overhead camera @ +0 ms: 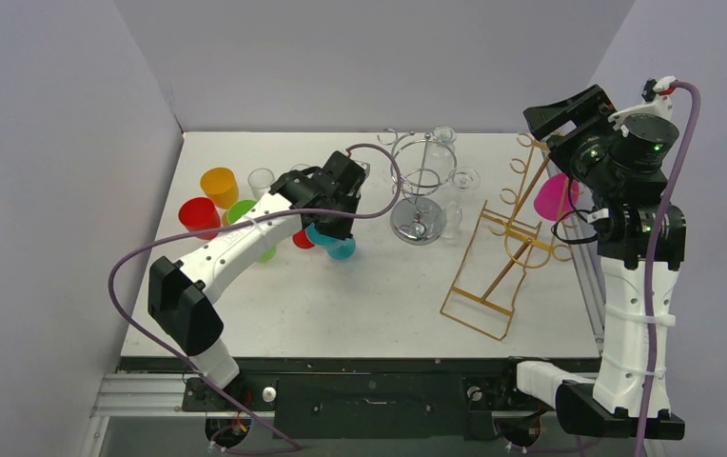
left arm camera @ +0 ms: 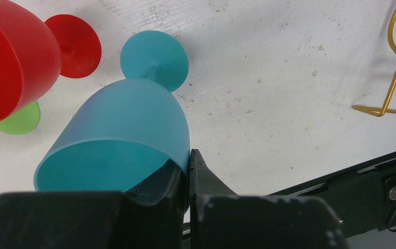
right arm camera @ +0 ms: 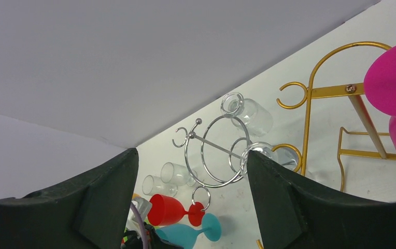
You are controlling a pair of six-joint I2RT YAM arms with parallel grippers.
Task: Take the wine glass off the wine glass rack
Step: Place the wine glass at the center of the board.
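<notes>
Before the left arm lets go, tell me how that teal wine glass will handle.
The teal wine glass looks like matte plastic, so it is probably light and not brittle. The left end effector pinches only its rim, so it may swivel. Its wide bowl over a small foot suggests it tips easily.

A teal plastic wine glass [left arm camera: 128, 124] is held slightly tilted, off both racks, its rim pinched by the left gripper [left arm camera: 188, 176] and its foot turned toward the table. A chrome wire rack [overhead camera: 420, 181] stands near it, hung with clear glasses [overhead camera: 464, 178]. A gold rack [overhead camera: 510, 269], farther right, carries a magenta glass [overhead camera: 557, 197].
</notes>
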